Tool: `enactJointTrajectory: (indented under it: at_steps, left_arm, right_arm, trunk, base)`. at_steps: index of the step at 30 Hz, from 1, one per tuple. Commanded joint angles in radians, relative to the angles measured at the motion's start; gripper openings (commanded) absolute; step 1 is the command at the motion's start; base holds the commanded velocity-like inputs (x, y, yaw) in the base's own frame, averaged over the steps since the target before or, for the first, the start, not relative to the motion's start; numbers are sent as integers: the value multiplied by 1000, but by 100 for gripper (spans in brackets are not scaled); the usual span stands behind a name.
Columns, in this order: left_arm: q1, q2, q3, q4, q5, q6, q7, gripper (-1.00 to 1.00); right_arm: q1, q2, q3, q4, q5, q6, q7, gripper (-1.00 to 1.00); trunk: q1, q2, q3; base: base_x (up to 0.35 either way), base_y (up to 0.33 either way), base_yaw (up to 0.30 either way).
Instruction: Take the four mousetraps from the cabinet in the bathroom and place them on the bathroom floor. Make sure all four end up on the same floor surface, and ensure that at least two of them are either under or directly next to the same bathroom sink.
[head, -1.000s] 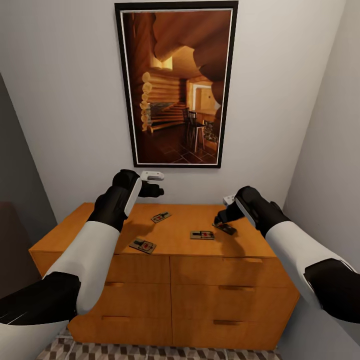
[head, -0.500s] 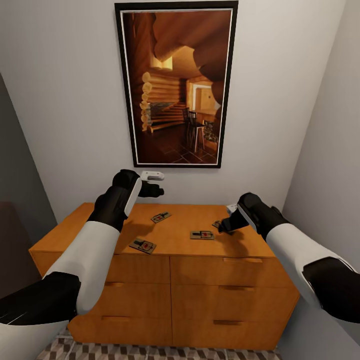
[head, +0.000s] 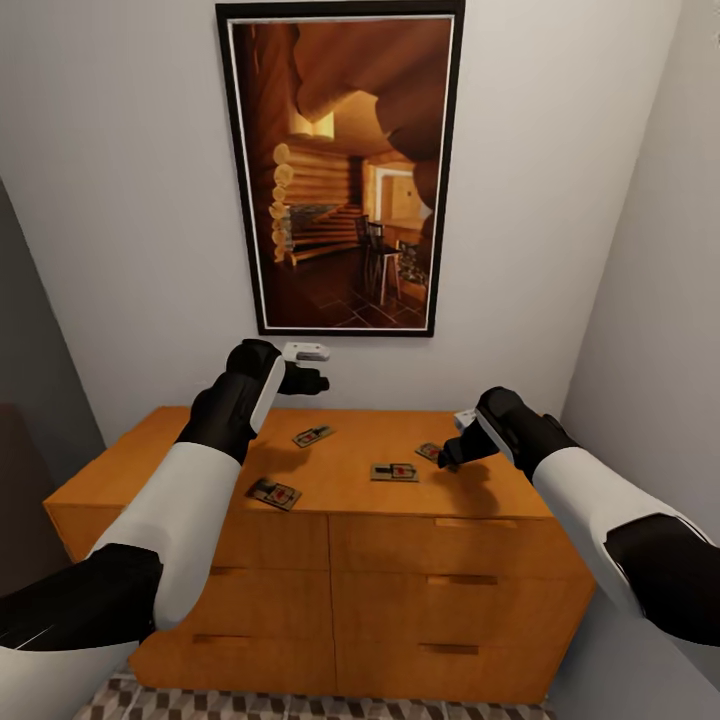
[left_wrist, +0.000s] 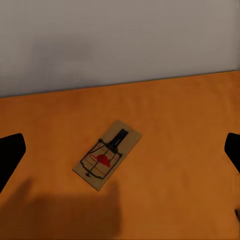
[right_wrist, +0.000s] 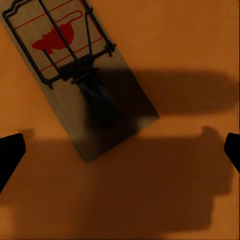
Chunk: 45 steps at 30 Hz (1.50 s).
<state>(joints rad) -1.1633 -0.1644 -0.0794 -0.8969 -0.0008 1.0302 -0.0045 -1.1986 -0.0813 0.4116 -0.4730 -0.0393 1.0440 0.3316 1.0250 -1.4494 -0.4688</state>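
Note:
The orange-brown cabinet stands against the wall, with mousetraps lying flat on its top. One mousetrap lies toward the back, another near the front edge, a third in the middle. A fourth mousetrap is half hidden by my right gripper, which hangs open just above it. In the right wrist view that mousetrap is close, ahead of the spread fingertips. My left gripper is open, well above the back mousetrap.
A large framed picture hangs on the wall behind the cabinet. A side wall runs close on the right and a dark panel on the left. A strip of cube-pattern floor shows below the drawers.
My right gripper has dropped lower over the rightmost mousetrap. The whole picture then shifted a little, so the camera moved. The left arm has held still.

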Motion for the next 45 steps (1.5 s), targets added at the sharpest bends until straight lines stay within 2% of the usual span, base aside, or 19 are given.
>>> enactJointTrajectory:
  at_steps: [1, 31, 45]
  left_arm:
    - [-1, 0, 0, -1, 0, 4, 0, 100]
    - [-1, -2, 0, -1, -1, 4, 0, 100]
    - [-1, 0, 1, 0, -6, 4, 3, 100]
  right_arm:
    - [-1, -1, 7, -1, -4, 3, 1, 100]
    - [-1, 0, 6, -1, -2, 3, 3, 100]
    - [-1, 1, 6, -1, -3, 3, 4, 100]
  trunk:
    - [0, -1, -1]
    - [0, -1, -1]
    - [0, -1, -1]
  base:
    - [18, -57, 0]
    - [4, -8, 0]
    - [105, 0, 0]
